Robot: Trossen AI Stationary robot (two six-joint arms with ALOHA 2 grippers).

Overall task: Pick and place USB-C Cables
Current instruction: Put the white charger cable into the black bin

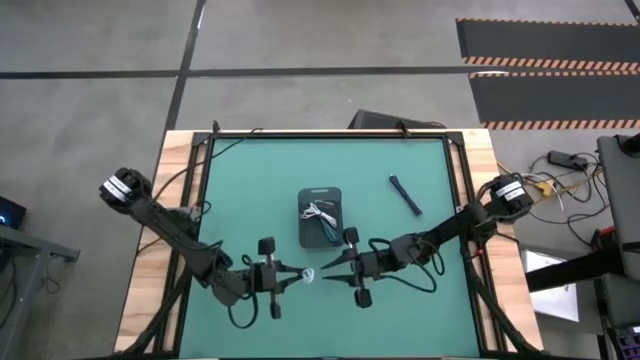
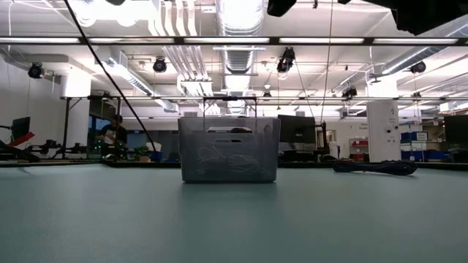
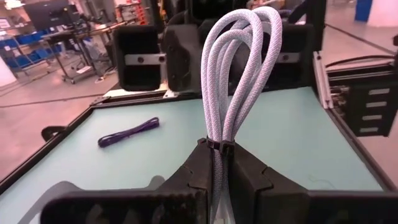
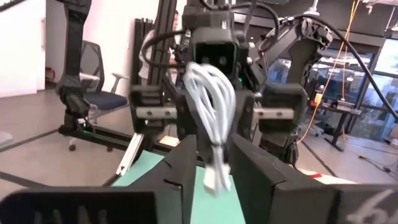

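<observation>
Left claw (image 1: 300, 274) is clamped on a white cable bundle (image 1: 309, 273), held in the air near the table's front edge, w/ the right claw (image 1: 330, 272) facing it just beside. Looks like a handover: the two arms meet nose to nose so the bundle can pass across.

Left wrist view shows the grip best: fingers (image 3: 249, 177) pinch the white cable bundle (image 3: 233, 81) at its tied end, loops standing up & free. Right wrist view shows the same bundle (image 4: 210, 106) hanging in front of the right claw (image 4: 211, 163), whose fingers stand apart w/ the cable's lower end between them, not yet closed on it as far as I can judge.

High view alone shows the layout: tray mid-table already holding coiled cables (image 1: 323, 213), & a dark blue cable (image 1: 405, 194) lying on the table (image 1: 250, 190) to the tray's right, well apart. Low view misses both claws, but shows the tray (image 2: 229, 150) side-on w/ cable inside, & the dark cable (image 2: 374, 168) flat on the mat.
</observation>
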